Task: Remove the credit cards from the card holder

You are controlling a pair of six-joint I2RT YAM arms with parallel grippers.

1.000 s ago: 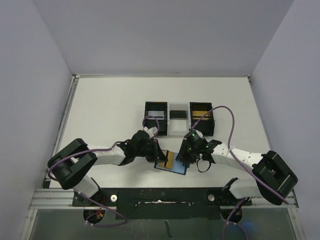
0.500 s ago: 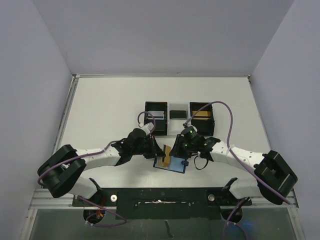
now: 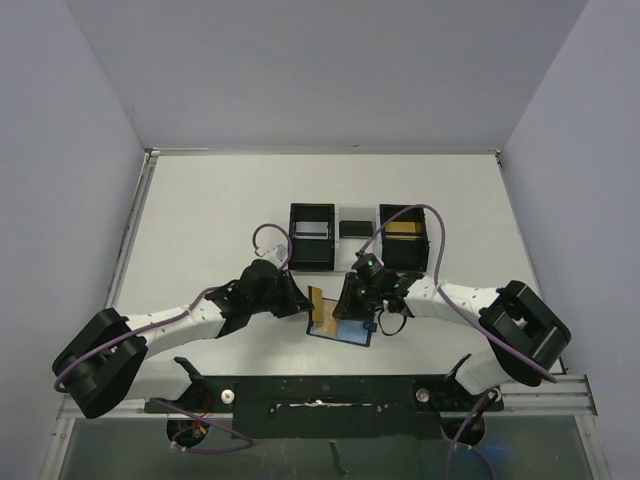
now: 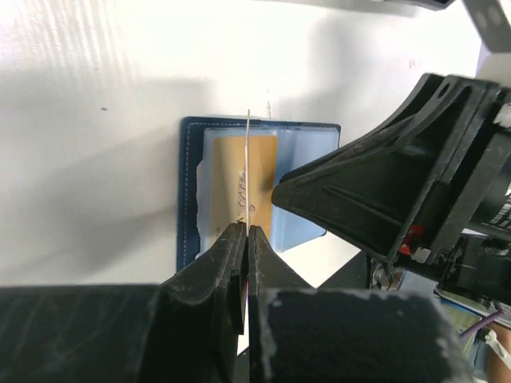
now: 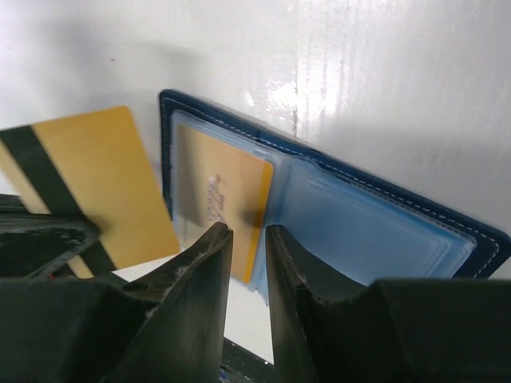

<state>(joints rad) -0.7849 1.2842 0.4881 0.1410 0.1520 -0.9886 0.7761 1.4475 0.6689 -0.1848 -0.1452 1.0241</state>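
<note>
The left tool [image 4: 246,231] is clamped tight on a thin gold plastic card with a black stripe [image 5: 88,179], pinching it by one end and holding it on edge, clear of the pocket it belongs to. Just beyond and below those fingertips, flat on the white worktop [image 5: 359,72], lies the small dark blue bifold card holder [image 5: 359,231], spread open with its pale blue inner pockets facing up. A second gold card [image 5: 231,191] is still tucked under the clear pocket, directly ahead of the right tool [image 5: 247,239]. That tool's jaws stand a narrow gap apart with nothing visibly clamped between them, their tips down over the middle of the holder beside the left tool. Well beyond both tools sit two black square open-top boxes [image 3: 312,207] [image 3: 403,208] joined by a white tray [image 3: 355,250]. They seem to hold silver, dark and gold cards, though this is too small to confirm. The task looks well along: one card is freed but not set down, and at least one remains pocketed.
</note>
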